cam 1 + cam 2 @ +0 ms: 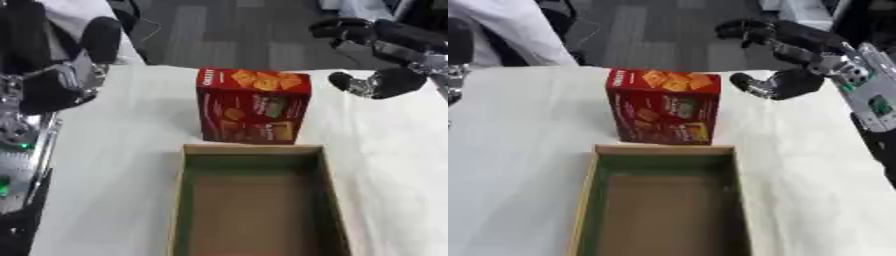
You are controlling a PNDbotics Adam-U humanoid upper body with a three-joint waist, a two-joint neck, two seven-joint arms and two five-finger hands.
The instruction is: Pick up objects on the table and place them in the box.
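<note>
left eye view: cracker box upright, right hand off to its side

we see a red cracker box (254, 106) standing upright on the white table (114, 165), just behind the far rim of an open cardboard box (254, 200). the cardboard box shows a bare brown floor and dark green inner walls. the cracker box looks as if it touches or nearly touches that far rim, though we cannot tell which.

our right hand (785, 82) hangs up at the far right, beside the cracker box and a little behind it, apart from it with a strip of white table between. its fingers (745, 30) reach forward and curl over at the tips, while the thumb (745, 81) points toward the box's top right corner; the gap between them is wide and holds nothing.

our left hand (52, 75) shows at the upper left edge of the left eye view, well apart from the cracker box (the table lies bare between them). we see dark rounded fingers raised above silver parts, but we cannot tell how they are set.

a white sleeve (518, 30) of a person shows at the far left edge, touching neither box.
</note>
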